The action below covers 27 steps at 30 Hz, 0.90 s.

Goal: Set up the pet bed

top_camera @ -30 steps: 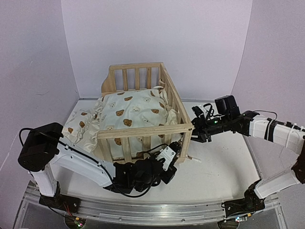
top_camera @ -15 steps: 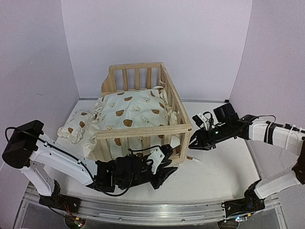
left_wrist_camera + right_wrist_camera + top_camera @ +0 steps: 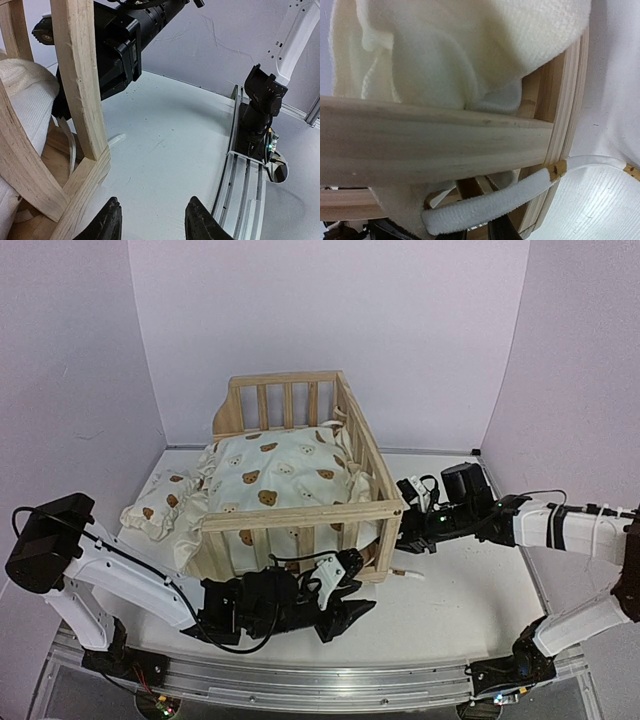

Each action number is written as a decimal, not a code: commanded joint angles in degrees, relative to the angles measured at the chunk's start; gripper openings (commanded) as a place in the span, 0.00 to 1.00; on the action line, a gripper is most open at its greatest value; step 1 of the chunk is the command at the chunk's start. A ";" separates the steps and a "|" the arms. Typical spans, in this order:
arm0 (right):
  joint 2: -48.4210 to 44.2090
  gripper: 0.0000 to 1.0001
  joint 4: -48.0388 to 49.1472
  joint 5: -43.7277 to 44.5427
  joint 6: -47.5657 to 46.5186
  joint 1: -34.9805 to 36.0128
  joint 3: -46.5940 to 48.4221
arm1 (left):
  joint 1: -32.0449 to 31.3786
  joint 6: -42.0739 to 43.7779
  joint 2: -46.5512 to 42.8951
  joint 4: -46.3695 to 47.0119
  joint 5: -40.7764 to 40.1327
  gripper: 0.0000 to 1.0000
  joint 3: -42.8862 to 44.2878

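Top external looks down from behind the arms over the whole desk (image 3: 450,590). Both wrist views sit low and very close at the pet bed (image 3: 300,515) corner post, which top external shows mid-frame.

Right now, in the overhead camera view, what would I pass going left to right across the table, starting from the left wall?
left arm's black joint housing → small bear-print pillow → pine bed frame → right end effector → right arm's white forearm
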 commanded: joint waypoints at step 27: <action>2.10 0.31 13.42 0.75 -1.12 5.33 -2.85 | 0.24 -1.21 -1.15 8.71 -2.25 0.54 -5.53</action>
